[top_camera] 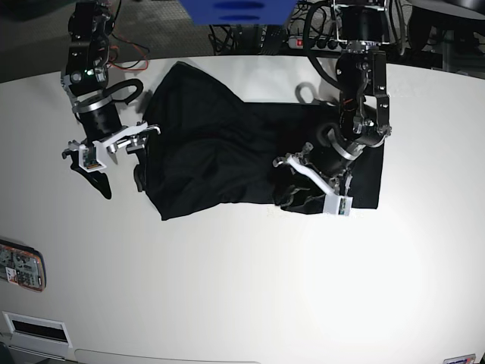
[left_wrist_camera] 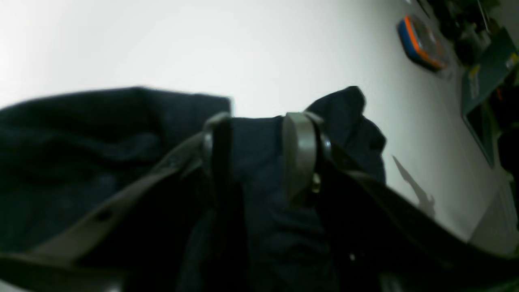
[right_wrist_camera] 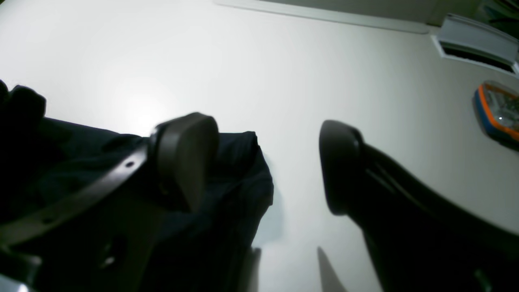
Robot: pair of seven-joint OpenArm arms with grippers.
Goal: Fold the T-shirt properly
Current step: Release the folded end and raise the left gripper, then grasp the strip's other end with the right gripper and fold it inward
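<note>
Looking at the edges first: the T-shirt (top_camera: 227,152) lies in a crumpled dark spread across the far middle of the white counter (top_camera: 242,288), with its top edge close to the counter's far rim. Its near hem runs ragged, from a loose corner on the base view's left to a bunched fold at the lower right. Everything nearer the camera than that hem is bare white surface, so there's loads of free room on the near half and at both sides.

The left hand (left_wrist_camera: 259,150) hovers well above the bunched fold at the shirt's right side. From its wrist cam the fingers (left_wrist_camera: 298,154) stand a bit apart with dark cloth lying between them, but they're not pinching it, just parted over it.

The right hand (right_wrist_camera: 265,162) is off the shirt's other edge, just beside the cloth, with its jaws wide apart and the shirt's edge and bare counter showing between them. One finger (right_wrist_camera: 186,154) overlaps the shirt's edge in its wrist view and the other is over white surface.

Other stuff: an orange-and-blue device (top_camera: 21,265) near the counter's left edge, well clear of the shirt, and a white vented box (top_camera: 34,330) at the near-left corner. A blue box (top_camera: 239,11) and tangled cables (top_camera: 303,34) sit beyond the far rim.
</note>
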